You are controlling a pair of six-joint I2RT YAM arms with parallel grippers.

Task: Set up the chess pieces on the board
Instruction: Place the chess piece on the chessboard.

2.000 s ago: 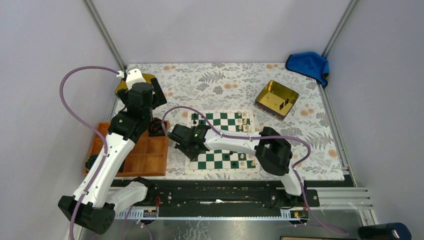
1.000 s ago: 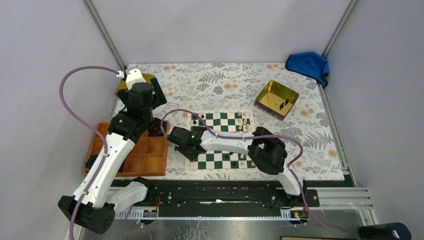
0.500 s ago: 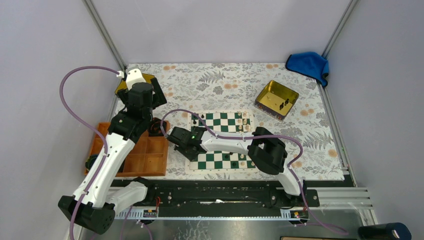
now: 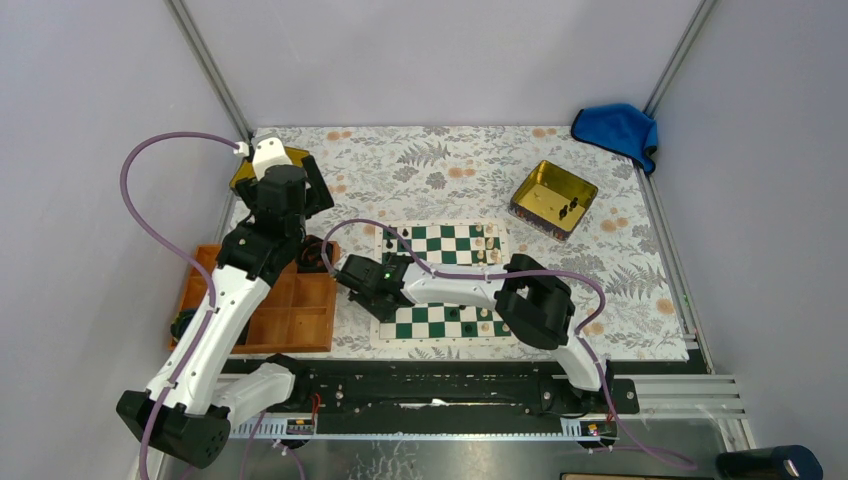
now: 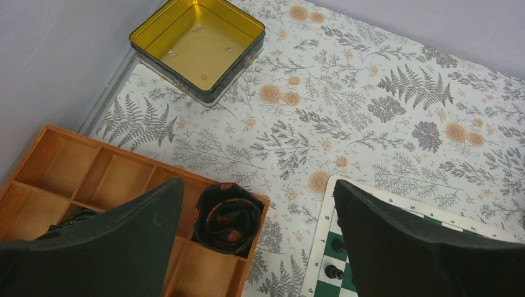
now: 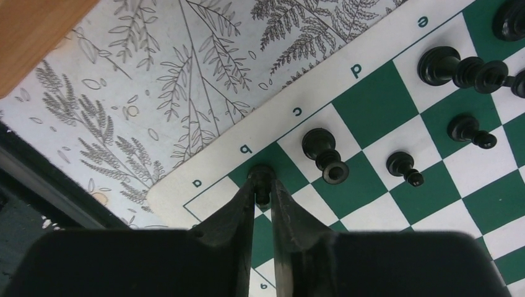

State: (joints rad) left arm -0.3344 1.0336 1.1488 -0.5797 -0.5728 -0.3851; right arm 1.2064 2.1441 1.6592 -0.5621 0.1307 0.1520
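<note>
A small black piece (image 6: 262, 175) is seen standing on the board (image 6: 371, 93), on the edge square marked b, directly between the nearly closed fingers (image 6: 238, 213) of the right gripper (image 6: 262, 187); whether it is clamped cannot be told. The left gripper (image 5: 258, 185) is held wide open, well apart

The board (image 4: 445, 240) was recorded as dark green and white checks, white-bordered; chess pieces (image 6: 323, 151) black and light beige; tray (image 4: 300, 315) orange; desk (image 4: 450, 170) covered in grey fern, orange flower print.

Overhead wide; wrist views close, sharing board (image 6: 371, 105)
</note>
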